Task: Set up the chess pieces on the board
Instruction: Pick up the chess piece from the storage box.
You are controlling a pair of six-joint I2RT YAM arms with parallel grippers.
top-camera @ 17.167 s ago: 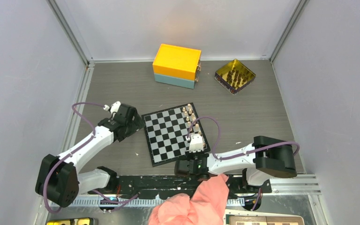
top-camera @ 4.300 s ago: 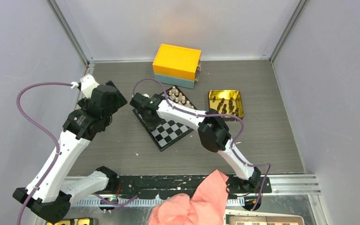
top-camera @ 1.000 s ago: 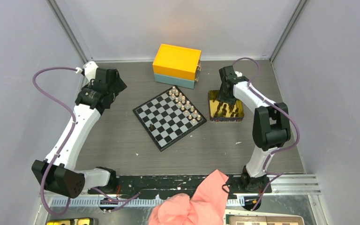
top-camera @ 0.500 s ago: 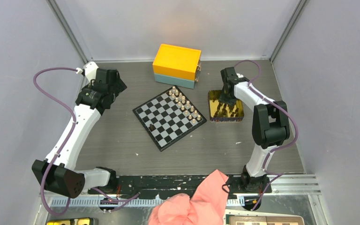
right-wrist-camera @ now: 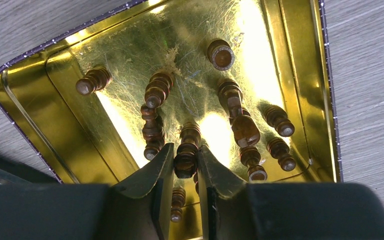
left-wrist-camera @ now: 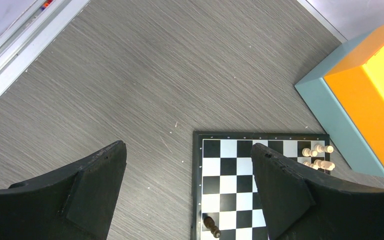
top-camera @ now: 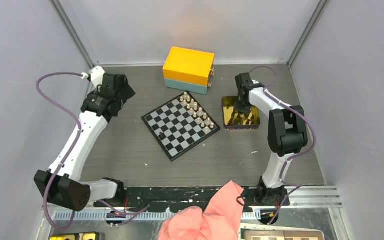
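Note:
The black-and-white board (top-camera: 181, 125) lies mid-table, turned like a diamond. Several light tan pieces (top-camera: 198, 113) stand along its right edge, and one dark piece (top-camera: 161, 135) stands near its left edge. It shows in the left wrist view too (left-wrist-camera: 211, 228). My right gripper (right-wrist-camera: 186, 159) reaches down into the gold tin (top-camera: 240, 114) and is shut on a dark brown piece (right-wrist-camera: 185, 160). Several more dark pieces (right-wrist-camera: 155, 95) lie in the tin. My left gripper (left-wrist-camera: 187, 167) is open and empty, held high over bare table, to the left of the board and behind its left corner (left-wrist-camera: 215, 165).
An orange box on a teal base (top-camera: 188, 69) stands behind the board. Grey walls close in the table on three sides. A pink cloth (top-camera: 210, 215) lies at the near edge between the arm bases.
The right gripper has moved across to the tin and a little higher. The left arm and the board have moved too.

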